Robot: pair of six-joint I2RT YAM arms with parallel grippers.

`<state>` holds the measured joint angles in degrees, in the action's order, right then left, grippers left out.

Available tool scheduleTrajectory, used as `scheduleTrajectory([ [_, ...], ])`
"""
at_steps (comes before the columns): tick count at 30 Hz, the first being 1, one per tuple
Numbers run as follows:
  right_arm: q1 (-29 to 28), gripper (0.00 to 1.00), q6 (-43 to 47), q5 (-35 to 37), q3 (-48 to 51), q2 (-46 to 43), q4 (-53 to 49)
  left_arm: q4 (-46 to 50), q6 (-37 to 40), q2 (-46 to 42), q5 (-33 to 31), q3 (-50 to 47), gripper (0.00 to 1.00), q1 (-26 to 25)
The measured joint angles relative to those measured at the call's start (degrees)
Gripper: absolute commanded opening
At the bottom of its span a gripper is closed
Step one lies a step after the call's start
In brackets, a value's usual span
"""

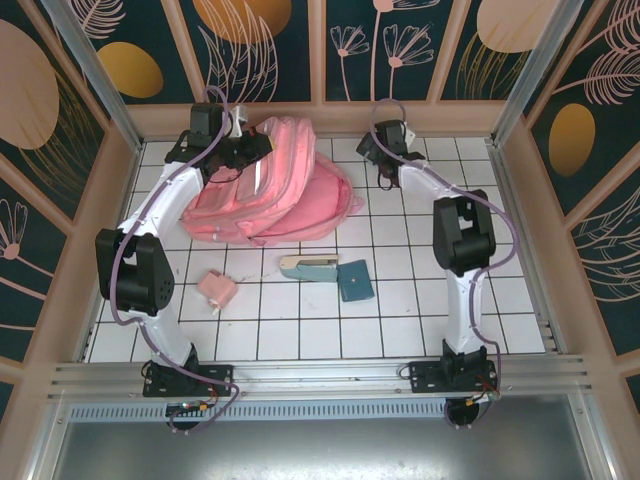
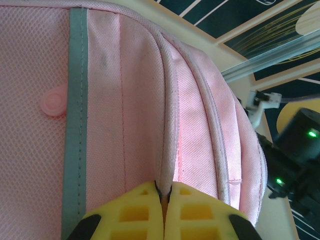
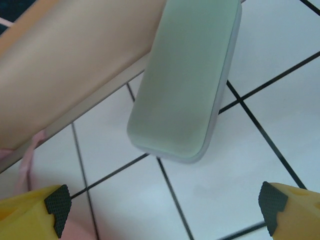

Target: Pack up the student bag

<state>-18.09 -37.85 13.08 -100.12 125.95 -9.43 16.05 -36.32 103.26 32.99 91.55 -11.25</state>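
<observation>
The student bag [image 1: 270, 190], a big soft pink backpack, lies at the back middle of the tiled table. My left gripper [image 1: 250, 152] sits at its far edge. In the left wrist view the yellow fingers [image 2: 140, 210] are shut on a piped seam of the bag [image 2: 125, 100], beside its grey-green strip [image 2: 77, 100]. My right gripper [image 1: 384, 170] hovers right of the bag near the back wall. It [image 3: 165, 210] stands open over bare tile, with a pale green rounded case [image 3: 185, 80] lying just ahead of the fingertips, apart from them.
A small pink pouch [image 1: 216, 290], a pale green and cream case [image 1: 308, 267] and a teal wallet-like item [image 1: 355, 280] lie in the middle of the table. The beige back wall [image 3: 75, 60] runs close behind the right gripper. A bit of pink strap [image 3: 25, 160] lies at its left.
</observation>
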Motion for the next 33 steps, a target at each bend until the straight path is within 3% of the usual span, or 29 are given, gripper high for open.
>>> scheduleTrajectory([
  [6, 0.37, 0.99, -0.9, 2.58, -15.74, 11.39, -5.73, 0.0, -0.04, -0.09, 0.02, -0.04, 0.0, 0.0],
  [17, 1.86, 0.99, -6.14, 4.02, -30.49, 22.12, -10.27, -0.13, -0.04, -0.13, 0.2, -0.5, 0.0, 0.0],
  [25, 2.05, 0.99, -5.97, 3.48, -35.34, 27.04, -13.09, -0.37, -0.02, -0.13, 0.2, -0.55, 0.0, 0.0],
  [33, 2.27, 0.79, -2.43, 4.09, -32.0, 25.4, -14.1, -0.83, -0.04, -0.13, 0.68, -1.27, 0.0, 0.0],
])
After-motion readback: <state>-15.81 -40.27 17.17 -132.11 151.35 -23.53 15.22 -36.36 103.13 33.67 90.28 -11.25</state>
